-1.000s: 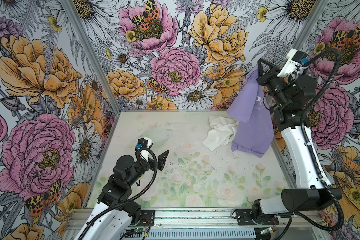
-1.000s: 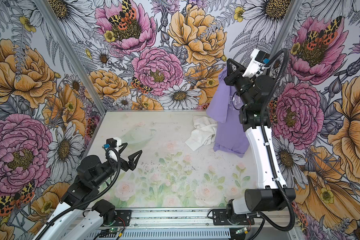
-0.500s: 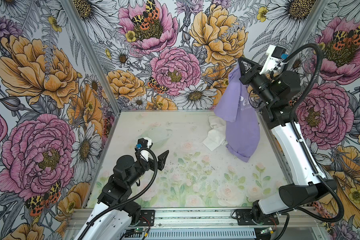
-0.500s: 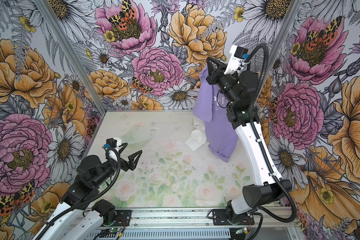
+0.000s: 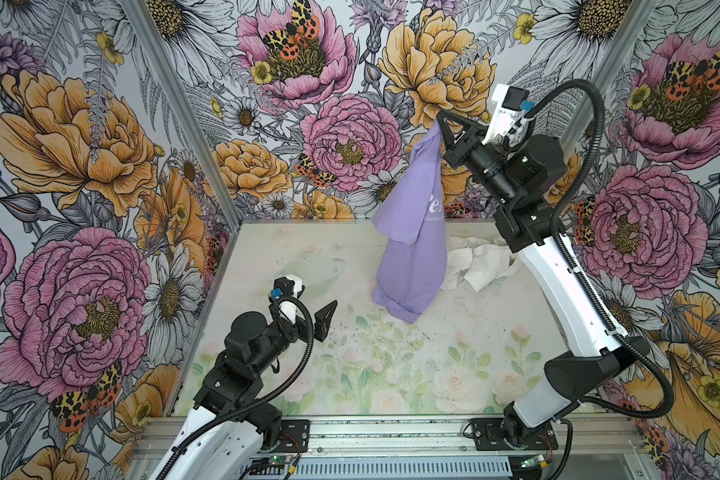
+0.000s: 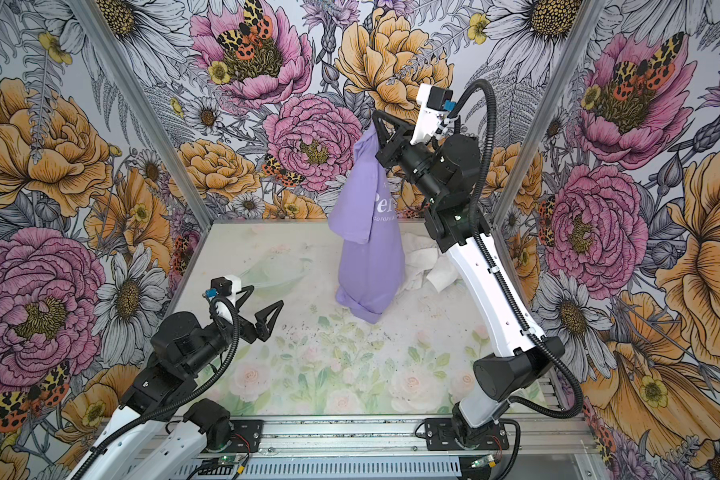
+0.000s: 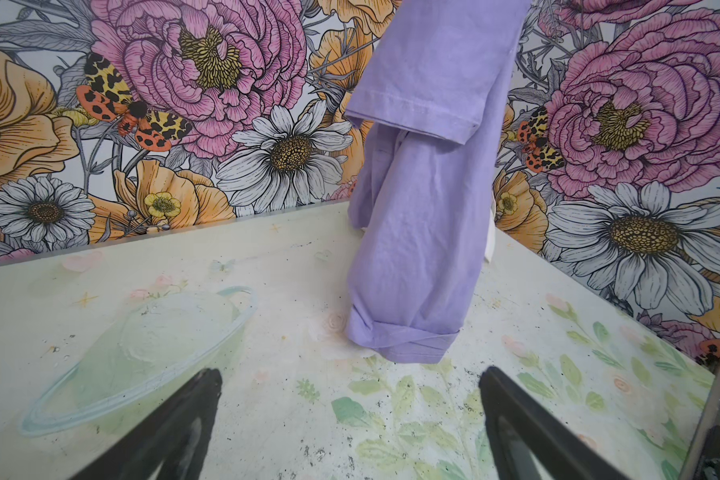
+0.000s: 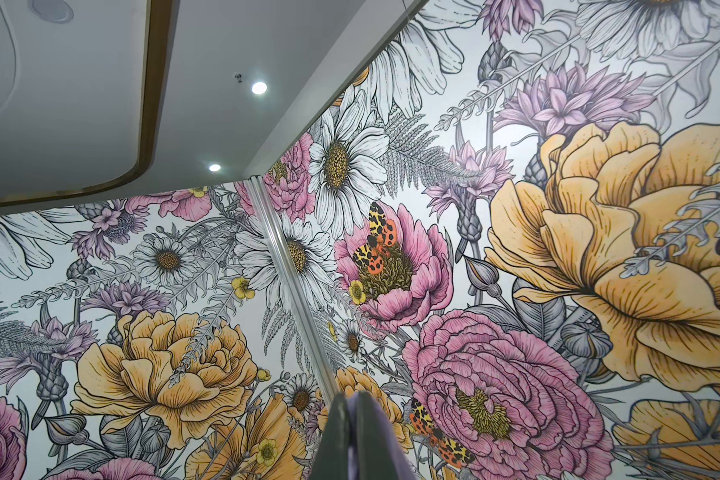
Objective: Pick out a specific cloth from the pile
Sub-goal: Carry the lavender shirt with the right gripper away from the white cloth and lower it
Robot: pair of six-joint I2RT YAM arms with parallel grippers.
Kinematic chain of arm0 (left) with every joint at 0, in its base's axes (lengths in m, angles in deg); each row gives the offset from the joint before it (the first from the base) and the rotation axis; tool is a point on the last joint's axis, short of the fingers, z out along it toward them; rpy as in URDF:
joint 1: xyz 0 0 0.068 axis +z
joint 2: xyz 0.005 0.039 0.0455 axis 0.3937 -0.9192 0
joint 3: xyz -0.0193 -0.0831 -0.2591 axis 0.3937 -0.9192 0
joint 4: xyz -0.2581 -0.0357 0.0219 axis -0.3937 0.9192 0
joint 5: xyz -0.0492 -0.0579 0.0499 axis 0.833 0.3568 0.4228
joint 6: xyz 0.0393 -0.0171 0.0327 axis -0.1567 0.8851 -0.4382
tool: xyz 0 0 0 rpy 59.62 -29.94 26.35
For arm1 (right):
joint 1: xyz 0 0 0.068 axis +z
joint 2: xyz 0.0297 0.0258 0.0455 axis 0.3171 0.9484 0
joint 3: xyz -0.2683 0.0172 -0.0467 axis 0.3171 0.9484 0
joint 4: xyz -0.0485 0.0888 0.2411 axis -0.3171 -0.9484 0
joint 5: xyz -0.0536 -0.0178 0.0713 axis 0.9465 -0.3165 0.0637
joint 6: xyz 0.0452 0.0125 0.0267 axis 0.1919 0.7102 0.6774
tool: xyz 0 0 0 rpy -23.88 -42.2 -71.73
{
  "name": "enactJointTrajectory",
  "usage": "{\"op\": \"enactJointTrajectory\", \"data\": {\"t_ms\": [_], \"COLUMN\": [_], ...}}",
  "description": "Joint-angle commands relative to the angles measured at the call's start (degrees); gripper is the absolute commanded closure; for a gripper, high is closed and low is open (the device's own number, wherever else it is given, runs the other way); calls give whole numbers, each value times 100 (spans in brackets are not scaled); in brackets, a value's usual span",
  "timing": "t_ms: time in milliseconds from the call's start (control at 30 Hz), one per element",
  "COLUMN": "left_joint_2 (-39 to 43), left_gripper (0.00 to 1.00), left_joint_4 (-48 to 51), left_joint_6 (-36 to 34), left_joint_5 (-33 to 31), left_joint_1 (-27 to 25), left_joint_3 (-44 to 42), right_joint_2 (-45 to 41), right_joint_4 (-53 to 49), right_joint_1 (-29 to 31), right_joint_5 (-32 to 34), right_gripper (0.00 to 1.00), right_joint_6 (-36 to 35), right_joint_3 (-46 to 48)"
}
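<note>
Closest to the camera is the metal rail (image 5: pixel 391 434) that both arm bases are bolted to. Just past it the left gripper (image 7: pixel 348 376) sits low over the table (image 5: pixel 371 374), fingers spread wide with nothing between them. It's well short of the clothes.

The table has a pale flower print with dark specks all over it, and the left wrist view also shows a faded ringed-planet drawing.

Further back is the cloth (image 5: pixel 412 257), the lavender tee, hanging in a long drape. Its bottom hem is bunched right at the table and looks like it's touching, and one sleeve flops out on the left in both top views. The print is white, with big letters that start "Pe" and a smaller line under them starting "GO FOR". The rest is lost in the fold, so I can't read the full thing.

The pile (image 5: pixel 479 266) of white stuff lies on the table just beside the tee, on its right, close to the back wall and partly behind the right arm.

Up top, the right gripper (image 5: pixel 440 118) is clamped tight on the tee's top edge and holds it high. The right wrist view shows a sliver of lilac pinched between the fingers.

Behind everything is the flower-and-moth wall (image 5: pixel 350 141).
</note>
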Motion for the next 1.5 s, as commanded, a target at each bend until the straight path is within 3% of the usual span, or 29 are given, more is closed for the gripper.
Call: {"op": "enactJointTrajectory", "data": {"t_ms": [0, 400, 833, 1267, 1467], "left_joint_2": [90, 164, 186, 182, 208], "left_gripper": [1, 1, 1, 1, 1], "left_joint_4": [46, 46, 63, 74, 81], "left_joint_6": [43, 34, 25, 24, 26], "left_joint_5": [20, -14, -79, -156, -173], "left_joint_1": [14, 19, 18, 31, 36], "left_joint_3": [-62, -62, -63, -71, -71], "right_joint_2": [285, 1751, 3267, 3938, 3360], "right_joint_4": [101, -238, -304, -600, -1003], "right_joint_1": [214, 726, 1078, 1517, 1516], "right_joint_5": [83, 44, -75, -589, -455], "right_gripper": [100, 100, 100, 100, 100], "right_joint_6": [-139, -148, 488, 714, 119], "right_joint_3": [-428, -1844, -3161, -3136, -1678]}}
